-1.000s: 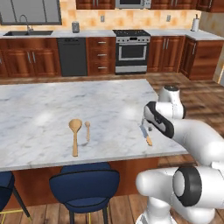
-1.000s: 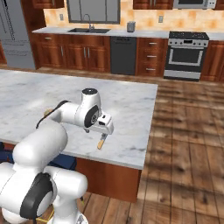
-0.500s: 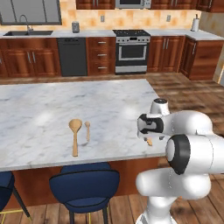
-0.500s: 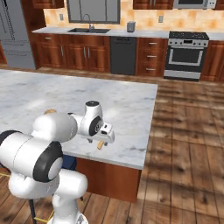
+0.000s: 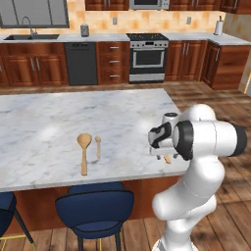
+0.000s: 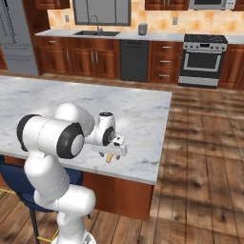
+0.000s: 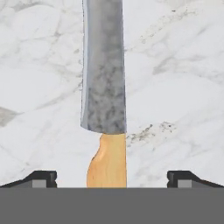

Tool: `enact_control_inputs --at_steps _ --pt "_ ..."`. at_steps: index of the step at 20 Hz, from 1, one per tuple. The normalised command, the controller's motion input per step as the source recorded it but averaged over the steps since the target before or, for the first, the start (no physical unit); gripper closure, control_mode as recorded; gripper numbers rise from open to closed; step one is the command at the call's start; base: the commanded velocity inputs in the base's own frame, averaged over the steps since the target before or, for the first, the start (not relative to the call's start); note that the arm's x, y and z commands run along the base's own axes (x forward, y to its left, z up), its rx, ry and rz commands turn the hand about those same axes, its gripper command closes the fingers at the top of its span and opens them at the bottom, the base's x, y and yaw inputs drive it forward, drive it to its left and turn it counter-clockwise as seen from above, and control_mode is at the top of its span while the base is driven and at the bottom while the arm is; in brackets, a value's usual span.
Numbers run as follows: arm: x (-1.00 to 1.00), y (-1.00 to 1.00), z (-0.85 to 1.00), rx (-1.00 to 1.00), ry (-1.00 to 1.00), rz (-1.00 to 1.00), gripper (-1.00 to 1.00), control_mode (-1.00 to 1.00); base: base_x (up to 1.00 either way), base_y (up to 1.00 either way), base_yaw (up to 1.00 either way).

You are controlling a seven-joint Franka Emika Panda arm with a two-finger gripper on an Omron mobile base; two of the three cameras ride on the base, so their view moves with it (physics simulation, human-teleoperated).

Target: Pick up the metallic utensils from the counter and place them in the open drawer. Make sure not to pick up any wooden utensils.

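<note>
Gripper (image 7: 112, 177) spread wide astride the knife (image 7: 104, 78) on the marble counter (image 7: 183, 65); advise closing centred on the tan handle (image 7: 108, 159), below the blade.

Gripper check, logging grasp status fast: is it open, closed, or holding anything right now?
Gripper: open, fingertips spread on either side of the knife handle on the counter, holding nothing.

Glossy white rounded arm (image 5: 196, 162), dark joint rings.
</note>
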Motion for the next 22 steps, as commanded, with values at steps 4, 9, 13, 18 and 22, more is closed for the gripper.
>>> enact_control_inputs --at_steps 4,9,13,18,22 --pt "0.04 0.00 -0.21 0.01 0.00 0.00 -1.00 -1.00 0.00 0.00 0.00" --pt "0.00 0.00 -0.20 0.01 0.00 0.00 1.00 -1.00 0.00 0.00 0.00" --pt "0.00 0.00 -0.13 0.00 0.00 0.00 1.00 -1.00 0.00 0.00 0.00" --pt "0.00 0.03 -0.06 0.01 0.07 -0.01 1.00 -1.00 0.00 0.00 0.00" --pt "-0.42 0.07 0.41 0.00 0.03 -0.04 1.00 -1.00 0.00 0.00 0.00"
